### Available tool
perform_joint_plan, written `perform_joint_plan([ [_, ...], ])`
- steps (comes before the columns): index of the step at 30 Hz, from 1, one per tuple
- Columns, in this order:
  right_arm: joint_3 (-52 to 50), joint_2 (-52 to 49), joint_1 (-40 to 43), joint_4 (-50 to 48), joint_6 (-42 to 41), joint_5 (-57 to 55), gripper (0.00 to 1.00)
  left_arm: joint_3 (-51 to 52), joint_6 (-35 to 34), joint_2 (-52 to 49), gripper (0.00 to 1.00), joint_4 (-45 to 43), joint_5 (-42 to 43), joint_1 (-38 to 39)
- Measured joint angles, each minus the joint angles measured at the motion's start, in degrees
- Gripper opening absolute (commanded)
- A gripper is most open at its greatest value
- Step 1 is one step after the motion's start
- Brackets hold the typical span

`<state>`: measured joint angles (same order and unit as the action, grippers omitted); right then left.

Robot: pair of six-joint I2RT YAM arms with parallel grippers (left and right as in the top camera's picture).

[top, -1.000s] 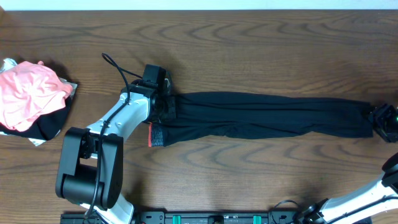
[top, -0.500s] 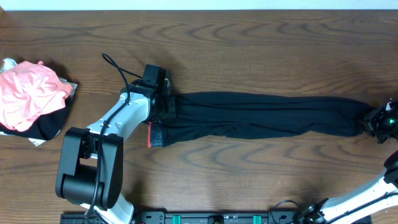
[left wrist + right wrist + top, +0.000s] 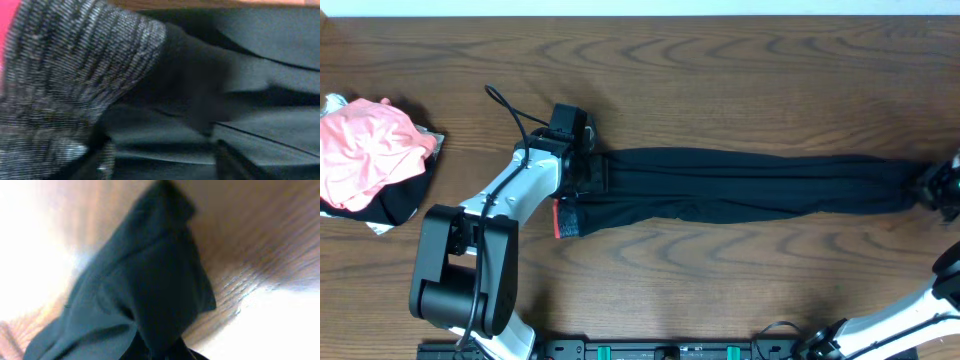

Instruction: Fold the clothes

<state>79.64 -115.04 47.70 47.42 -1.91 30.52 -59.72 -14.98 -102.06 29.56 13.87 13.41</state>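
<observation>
Right gripper [image 3: 928,188] is clamping the leggings [image 3: 750,185] by the cuffs; left gripper [image 3: 595,178] is hanging wide.
Drawing them rightward, level and taut, is looking wise.

Matt black stretch-cloth leggings [image 3: 750,185], grained wooden table [image 3: 720,60]

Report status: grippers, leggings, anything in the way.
Status: left gripper open over the grey waistband; right gripper shut on the leggings at the ankle end. Stretched out, unfolded. Nothing blocking; pink clothes pile far left, apart.
</observation>
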Motion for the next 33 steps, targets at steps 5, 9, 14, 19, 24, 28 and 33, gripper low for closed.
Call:
perform_joint_plan([
  [5, 5.5, 3.3, 0.0, 2.4, 0.0, -0.6, 0.01, 0.0, 0.0, 0.6, 0.82, 0.0, 0.9, 0.2],
  [9, 7.0, 3.4, 0.0, 3.1, 0.0, -2.3, 0.01, 0.0, 0.0, 2.7, 0.83, 0.0, 0.8, -0.2],
  [14, 7.9, 3.4, 0.0, 3.1, 0.1, -6.0, 0.01, 0.0, 0.0, 6.3, 0.84, 0.4, 0.3, -3.0],
  [19, 8.0, 3.4, 0.0, 3.4, 0.5, -7.9, 0.01, 0.0, 0.0, 9.0, 0.85, 2.1, -0.4, -5.4],
  [24, 8.2, 3.4, -2.6, 4.2, 2.2, -8.9, 0.02, 0.0, 0.0, 9.4, 0.84, 3.4, -0.5, -5.9],
  [28, 8.4, 4.2, -9.1, 6.4, 4.1, -11.1, 0.02, 0.0, 0.0, 9.4, 0.84, 3.4, -0.5, -5.9],
  [33, 8.4, 6.4, -19.1, 9.4, 5.7, -16.3, 0.01, 0.0, 0.0, 9.4, 0.85, 3.4, -0.5, -5.9],
])
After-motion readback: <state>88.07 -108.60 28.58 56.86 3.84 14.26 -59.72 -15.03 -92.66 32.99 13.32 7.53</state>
